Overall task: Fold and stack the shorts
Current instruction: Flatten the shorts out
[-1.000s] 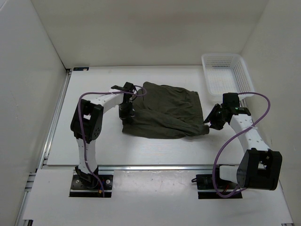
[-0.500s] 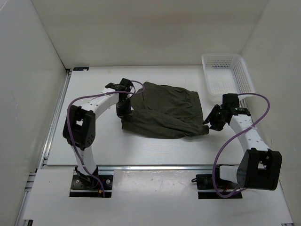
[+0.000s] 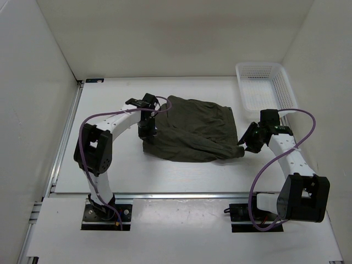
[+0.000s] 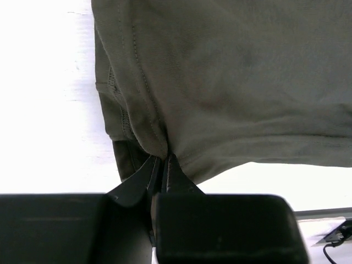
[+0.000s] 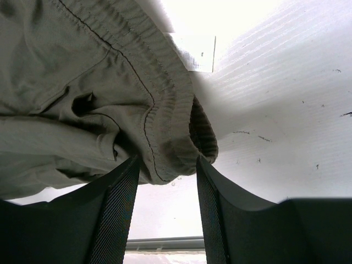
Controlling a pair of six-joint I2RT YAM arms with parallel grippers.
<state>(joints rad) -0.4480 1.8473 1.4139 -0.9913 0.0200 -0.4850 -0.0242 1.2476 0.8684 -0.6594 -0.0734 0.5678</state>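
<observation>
Where left tool [image 4: 164, 164] pinches, shorts [image 4: 231, 82] edge bunched

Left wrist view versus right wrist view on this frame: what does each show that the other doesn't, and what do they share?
Left wrist only: the left gripper pinched shut on a bunched fold of the shorts, beside a stitched seam. Right wrist only: the right gripper open, its fingers either side of the gathered waistband. Both: olive fabric over the white table.
</observation>
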